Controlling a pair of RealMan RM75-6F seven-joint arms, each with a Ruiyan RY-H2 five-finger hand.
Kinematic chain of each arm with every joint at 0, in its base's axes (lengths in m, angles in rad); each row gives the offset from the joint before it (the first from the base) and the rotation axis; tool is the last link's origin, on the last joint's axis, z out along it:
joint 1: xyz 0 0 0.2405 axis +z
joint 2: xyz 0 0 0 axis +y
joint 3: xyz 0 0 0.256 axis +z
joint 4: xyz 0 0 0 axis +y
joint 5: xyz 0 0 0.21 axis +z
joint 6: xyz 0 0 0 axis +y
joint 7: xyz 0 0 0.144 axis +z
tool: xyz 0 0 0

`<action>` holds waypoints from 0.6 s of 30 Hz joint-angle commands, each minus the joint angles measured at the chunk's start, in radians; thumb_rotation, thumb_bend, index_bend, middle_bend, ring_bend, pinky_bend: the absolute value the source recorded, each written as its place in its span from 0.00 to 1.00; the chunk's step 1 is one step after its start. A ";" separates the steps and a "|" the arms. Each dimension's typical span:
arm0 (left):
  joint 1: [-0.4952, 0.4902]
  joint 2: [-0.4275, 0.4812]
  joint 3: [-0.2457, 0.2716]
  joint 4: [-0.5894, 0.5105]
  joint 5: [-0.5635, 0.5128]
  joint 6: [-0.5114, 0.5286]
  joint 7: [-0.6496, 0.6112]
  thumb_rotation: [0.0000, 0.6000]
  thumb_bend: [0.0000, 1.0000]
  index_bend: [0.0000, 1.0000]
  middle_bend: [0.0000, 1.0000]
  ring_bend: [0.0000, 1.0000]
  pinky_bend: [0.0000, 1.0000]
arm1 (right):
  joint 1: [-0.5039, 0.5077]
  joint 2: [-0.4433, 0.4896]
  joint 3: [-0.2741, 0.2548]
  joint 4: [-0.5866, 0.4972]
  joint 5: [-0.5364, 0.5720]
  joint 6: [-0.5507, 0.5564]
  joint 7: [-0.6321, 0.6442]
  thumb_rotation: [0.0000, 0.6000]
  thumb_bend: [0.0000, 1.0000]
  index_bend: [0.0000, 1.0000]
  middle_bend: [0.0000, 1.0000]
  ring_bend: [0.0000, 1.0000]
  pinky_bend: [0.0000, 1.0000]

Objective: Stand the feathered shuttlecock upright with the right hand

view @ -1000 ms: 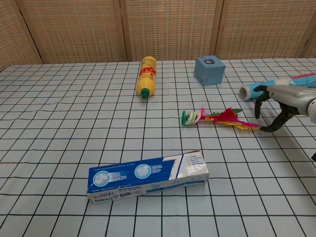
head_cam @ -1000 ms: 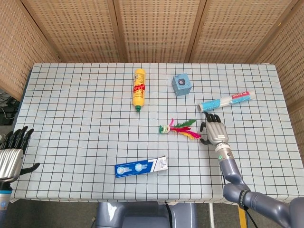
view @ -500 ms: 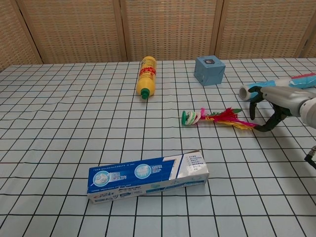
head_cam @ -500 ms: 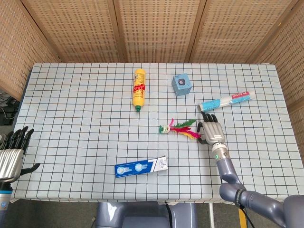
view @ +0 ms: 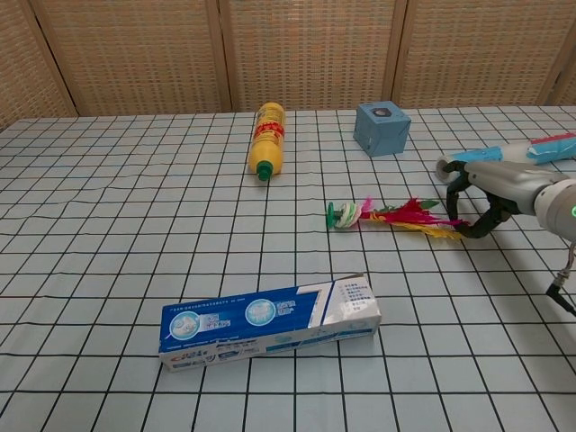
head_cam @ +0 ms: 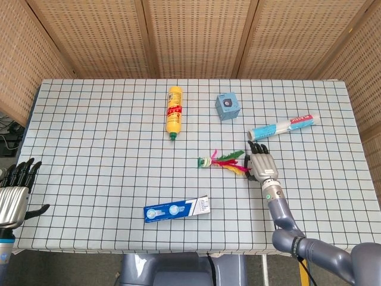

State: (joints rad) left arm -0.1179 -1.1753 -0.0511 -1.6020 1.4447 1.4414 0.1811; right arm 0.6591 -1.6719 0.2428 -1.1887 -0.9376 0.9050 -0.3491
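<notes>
Shuttlecock [head_cam: 221, 161] lies flat on the counter [head_cam: 89, 149], feather tips at the right hand's [head_cam: 261, 164] fingertips, base pointing away. Fingertips together, curled around the feather ends, pinching the tips. Risk: pinching feathers alone may bend them or skid the base sideways.

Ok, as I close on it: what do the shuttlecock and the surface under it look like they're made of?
The pink, green and yellow feathered shuttlecock looks like dyed feathers, wispy and matte, tied to a stack of green and white discs, probably plastic or rubber. The grid-patterned table covering looks like soft cloth or vinyl: it shows faint wrinkles. The right hand is at the feather tips.
</notes>
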 commanded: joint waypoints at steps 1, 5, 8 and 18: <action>0.001 0.001 0.001 0.000 0.001 0.002 0.000 1.00 0.00 0.00 0.00 0.00 0.00 | 0.001 -0.002 0.002 -0.003 -0.011 0.008 0.011 1.00 0.66 0.62 0.00 0.00 0.00; 0.001 0.002 0.001 -0.001 0.001 0.002 -0.004 1.00 0.00 0.00 0.00 0.00 0.00 | 0.001 -0.002 0.001 -0.009 -0.029 0.025 0.020 1.00 0.72 0.68 0.00 0.00 0.00; 0.000 0.003 0.001 -0.001 0.000 0.001 -0.006 1.00 0.00 0.00 0.00 0.00 0.00 | -0.001 0.003 0.000 -0.018 -0.045 0.039 0.028 1.00 0.73 0.72 0.00 0.00 0.00; 0.002 0.012 0.003 -0.007 0.006 0.005 -0.019 1.00 0.00 0.00 0.00 0.00 0.00 | -0.019 0.112 -0.008 -0.172 -0.170 0.126 0.047 1.00 0.73 0.76 0.02 0.00 0.00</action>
State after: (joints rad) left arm -0.1161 -1.1637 -0.0481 -1.6087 1.4498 1.4460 0.1624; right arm 0.6461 -1.5884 0.2387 -1.3276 -1.0793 1.0084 -0.3027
